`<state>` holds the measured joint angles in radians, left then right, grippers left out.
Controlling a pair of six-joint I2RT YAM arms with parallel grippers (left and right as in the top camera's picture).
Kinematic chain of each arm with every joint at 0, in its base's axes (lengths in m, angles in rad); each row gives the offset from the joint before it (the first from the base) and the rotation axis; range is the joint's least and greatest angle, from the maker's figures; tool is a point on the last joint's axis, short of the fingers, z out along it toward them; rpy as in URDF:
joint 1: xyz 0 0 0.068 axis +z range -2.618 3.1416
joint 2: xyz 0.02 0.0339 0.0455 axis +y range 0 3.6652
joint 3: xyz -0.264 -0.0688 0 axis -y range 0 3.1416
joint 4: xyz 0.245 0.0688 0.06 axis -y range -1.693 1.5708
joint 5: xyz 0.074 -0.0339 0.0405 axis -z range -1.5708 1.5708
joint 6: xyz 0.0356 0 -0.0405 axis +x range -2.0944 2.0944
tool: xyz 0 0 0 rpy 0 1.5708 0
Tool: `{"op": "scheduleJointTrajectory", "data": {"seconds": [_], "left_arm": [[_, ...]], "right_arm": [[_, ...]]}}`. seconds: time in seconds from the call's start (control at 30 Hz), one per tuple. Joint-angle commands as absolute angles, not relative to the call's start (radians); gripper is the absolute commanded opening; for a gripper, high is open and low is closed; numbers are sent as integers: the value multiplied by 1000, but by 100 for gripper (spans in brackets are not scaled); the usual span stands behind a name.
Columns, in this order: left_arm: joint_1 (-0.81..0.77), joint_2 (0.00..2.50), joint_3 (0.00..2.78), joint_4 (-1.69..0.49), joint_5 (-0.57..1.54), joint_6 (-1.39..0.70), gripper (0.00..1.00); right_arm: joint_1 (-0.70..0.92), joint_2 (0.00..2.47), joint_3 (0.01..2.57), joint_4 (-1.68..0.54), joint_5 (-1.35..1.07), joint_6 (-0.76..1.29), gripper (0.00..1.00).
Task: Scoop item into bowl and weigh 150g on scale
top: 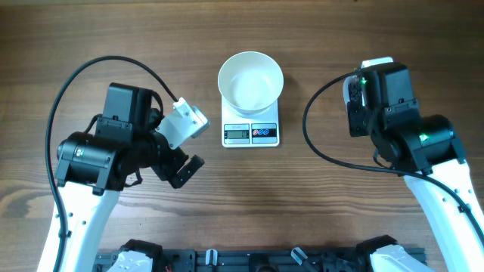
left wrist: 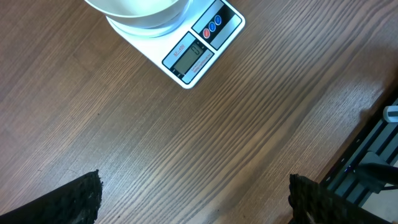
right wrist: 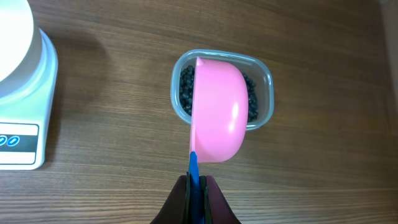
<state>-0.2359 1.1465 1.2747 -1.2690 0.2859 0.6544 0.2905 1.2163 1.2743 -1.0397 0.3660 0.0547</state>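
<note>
scale digits unreadable, scoop covering beads

The bowl is plain white, and so is the scale under it. The scale's display is grey, and its round buttons are red and blue. The table is brown wood with darker streaked grain. The scoop is solid pink with a blue handle. The tub is clear plastic, and the beads in it are glossy black. The left gripper has black fingers with a rough stippled surface. The right gripper is dark. Both arms have black housings, white links and black cables.
</note>
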Motion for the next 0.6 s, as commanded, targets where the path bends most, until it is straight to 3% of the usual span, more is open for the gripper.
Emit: {"op": "scheduleJointTrajectory", "data": {"seconds": [0.0, 0.3, 0.57], "left_arm": [[-231, 1151, 1280, -1269, 287, 677, 100], [-231, 1151, 1280, -1269, 287, 677, 100], [-231, 1151, 1280, -1269, 287, 677, 100]], "right_arm": [[286, 1206, 1304, -1023, 304, 95, 4], [286, 1206, 1303, -1028, 181, 348, 4], [287, 1206, 1303, -962, 177, 395, 4]]}}
